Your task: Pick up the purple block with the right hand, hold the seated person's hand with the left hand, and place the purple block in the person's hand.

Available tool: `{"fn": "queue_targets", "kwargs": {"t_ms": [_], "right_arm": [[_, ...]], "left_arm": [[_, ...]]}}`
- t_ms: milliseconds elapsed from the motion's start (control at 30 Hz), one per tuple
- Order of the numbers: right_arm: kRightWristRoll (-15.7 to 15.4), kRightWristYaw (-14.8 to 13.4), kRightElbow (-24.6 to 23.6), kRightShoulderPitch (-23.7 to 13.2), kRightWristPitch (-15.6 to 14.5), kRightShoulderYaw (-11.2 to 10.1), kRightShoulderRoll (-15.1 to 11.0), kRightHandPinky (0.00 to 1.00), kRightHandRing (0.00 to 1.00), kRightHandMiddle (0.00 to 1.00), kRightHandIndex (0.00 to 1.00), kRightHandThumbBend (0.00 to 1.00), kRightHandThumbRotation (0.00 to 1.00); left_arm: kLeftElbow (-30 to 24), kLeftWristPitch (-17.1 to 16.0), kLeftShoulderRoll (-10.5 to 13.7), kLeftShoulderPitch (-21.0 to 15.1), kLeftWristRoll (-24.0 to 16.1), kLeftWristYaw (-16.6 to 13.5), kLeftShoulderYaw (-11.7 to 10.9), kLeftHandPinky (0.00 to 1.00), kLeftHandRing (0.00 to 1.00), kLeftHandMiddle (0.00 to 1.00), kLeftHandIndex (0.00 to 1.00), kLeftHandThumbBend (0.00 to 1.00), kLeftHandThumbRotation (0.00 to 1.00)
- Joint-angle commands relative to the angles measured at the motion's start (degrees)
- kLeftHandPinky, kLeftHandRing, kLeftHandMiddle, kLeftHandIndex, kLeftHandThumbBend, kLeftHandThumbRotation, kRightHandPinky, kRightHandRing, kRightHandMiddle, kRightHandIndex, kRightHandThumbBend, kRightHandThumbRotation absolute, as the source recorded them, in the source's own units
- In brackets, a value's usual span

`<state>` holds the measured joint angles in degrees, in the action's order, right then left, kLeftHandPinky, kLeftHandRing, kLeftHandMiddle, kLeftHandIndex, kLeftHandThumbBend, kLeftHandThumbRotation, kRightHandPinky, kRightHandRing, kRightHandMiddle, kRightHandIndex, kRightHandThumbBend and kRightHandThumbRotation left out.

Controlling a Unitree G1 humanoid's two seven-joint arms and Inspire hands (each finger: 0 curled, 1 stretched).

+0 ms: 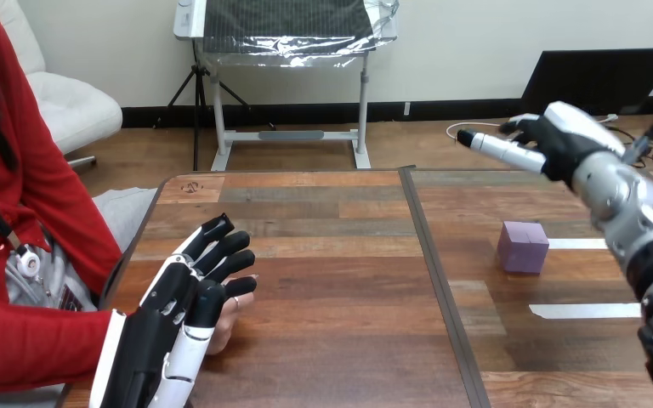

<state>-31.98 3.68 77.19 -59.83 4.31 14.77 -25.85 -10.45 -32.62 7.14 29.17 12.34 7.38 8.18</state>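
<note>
A white wall is running along the back of the room, with a black strip going along its bottom. A brown wooden floor is lying below it. A white stand is standing by the wall, holding up a dark board wrapped in shiny plastic. A black tripod is standing just beside it. A soft white chair is sitting at the left. A black panel is resting against the wall at the right. A wooden table is sitting in front, with a dark line running down it and white tape strips lying on its right part.
</note>
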Motion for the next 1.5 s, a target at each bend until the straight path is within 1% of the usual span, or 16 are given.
{"fn": "queue_targets", "kwargs": {"t_ms": [0, 133, 267, 300, 433, 667, 833, 1100, 1467], "right_arm": [[-1.41, 0.22, 0.33, -5.22, -0.12, 1.69, -1.5, 0.73, 0.85, 0.87, 0.91, 0.77, 1.0], [-2.53, 1.11, 0.58, -4.89, -0.71, 2.97, -1.47, 0.78, 0.89, 0.9, 0.92, 0.78, 1.0], [-3.55, 2.73, 0.84, -4.49, -1.68, 4.09, -1.33, 0.83, 0.92, 0.93, 0.93, 0.78, 1.0], [-3.65, 3.05, 0.86, -4.42, -1.95, 4.29, -1.27, 0.85, 0.94, 0.95, 0.94, 0.78, 1.0], [-3.95, 4.28, 0.88, -4.06, -2.9, 4.91, -1.07, 0.9, 0.97, 0.98, 0.96, 0.8, 1.0], [-4.57, 5.87, 1.02, -3.29, -3.94, 6.04, -0.75, 0.97, 1.0, 1.0, 0.99, 0.82, 1.0], [-4.46, 7.15, 1.04, -3.01, -4.37, 6.43, -0.48, 0.99, 1.0, 1.0, 1.0, 0.81, 1.0], [-4.13, 8.3, 1.02, -2.44, -3.93, 6.45, -0.66, 1.0, 1.0, 1.0, 1.0, 0.81, 1.0], [-3.21, 8.58, 1.08, -1.88, -4.07, 5.6, -0.46, 1.0, 1.0, 1.0, 1.0, 0.83, 1.0]], "left_arm": [[-1.67, -1.23, -1.76, -3.05, -0.62, 0.45, -0.58, 0.75, 0.81, 0.82, 0.84, 0.63, 0.76], [-1.68, -1.19, -1.76, -3.07, -0.52, 0.54, -0.68, 0.75, 0.81, 0.82, 0.84, 0.63, 0.75], [-1.65, -1.18, -1.72, -3.08, -0.74, 0.53, -0.86, 0.75, 0.81, 0.82, 0.84, 0.63, 0.75], [-1.63, -1.2, -1.69, -3.1, -0.73, 0.57, -0.88, 0.75, 0.81, 0.82, 0.84, 0.63, 0.76], [-1.62, -1.25, -1.62, -3.14, -0.57, 0.78, -0.87, 0.75, 0.81, 0.82, 0.84, 0.64, 0.76], [-1.29, -1.46, -1.51, -3.29, -0.64, 1.03, -1.09, 0.74, 0.8, 0.81, 0.84, 0.64, 0.76], [-1.26, -1.51, -1.5, -3.33, -0.35, 1.42, -1.09, 0.74, 0.8, 0.81, 0.83, 0.65, 0.76], [-1.67, -1.02, -1.66, -3.18, -1.37, 0.8, -1.32, 0.72, 0.79, 0.81, 0.83, 0.67, 0.76], [-1.34, -1.32, -1.6, -3.31, -1.78, 0.88, -1.58, 0.71, 0.78, 0.8, 0.82, 0.66, 0.76]]}}
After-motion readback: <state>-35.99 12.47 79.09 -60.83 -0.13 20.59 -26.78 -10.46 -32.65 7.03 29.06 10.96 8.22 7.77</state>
